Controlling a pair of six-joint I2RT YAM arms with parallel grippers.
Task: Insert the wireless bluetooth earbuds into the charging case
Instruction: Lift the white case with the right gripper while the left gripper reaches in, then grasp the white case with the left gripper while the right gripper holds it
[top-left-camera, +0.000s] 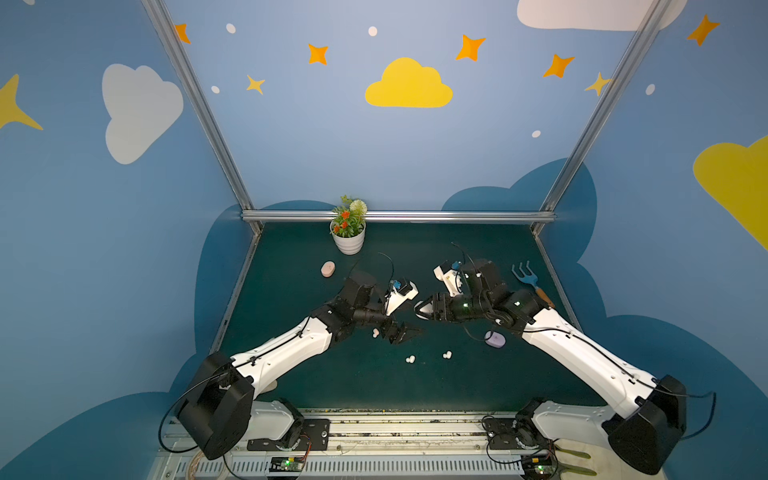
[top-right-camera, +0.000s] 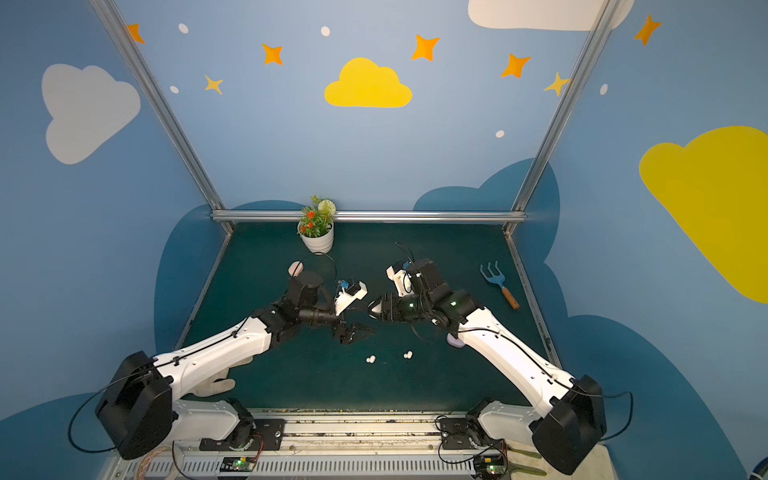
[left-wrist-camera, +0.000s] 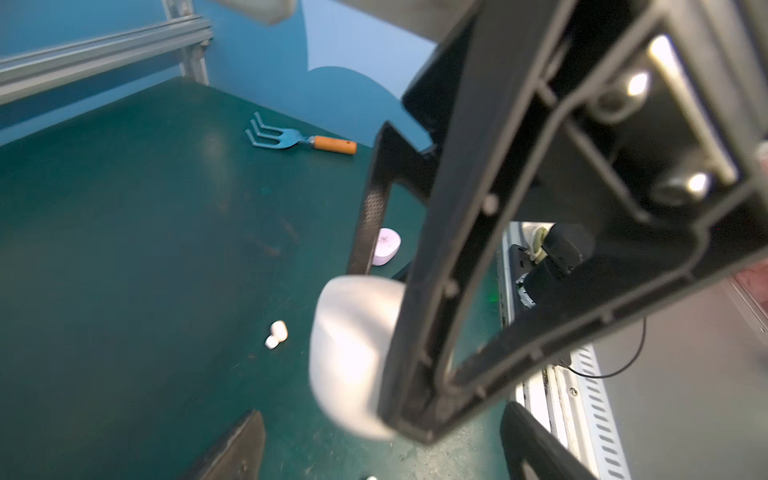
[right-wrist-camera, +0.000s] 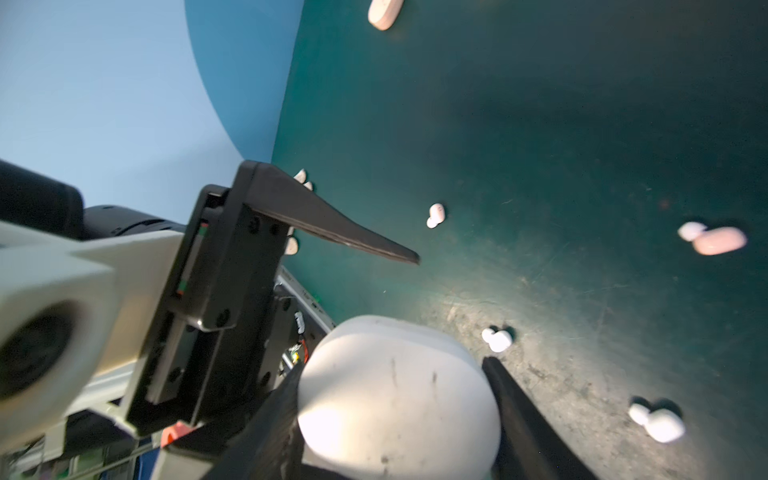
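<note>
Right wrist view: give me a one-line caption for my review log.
Right gripper grips a white charging case; loose earbuds lie scattered on the green table.

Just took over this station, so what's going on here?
The right pincer is clamped on a white case, held above the green mat. The left pincer is open and empty, close beside it. Loose earbuds lie on the mat; none is picked up yet. A pink case and a lilac case sit untouched.

Blue walls (top-left-camera: 374, 158) painted with clouds and stars — dark green tabletop (top-left-camera: 374, 386), aluminium frame (top-left-camera: 399, 216).
</note>
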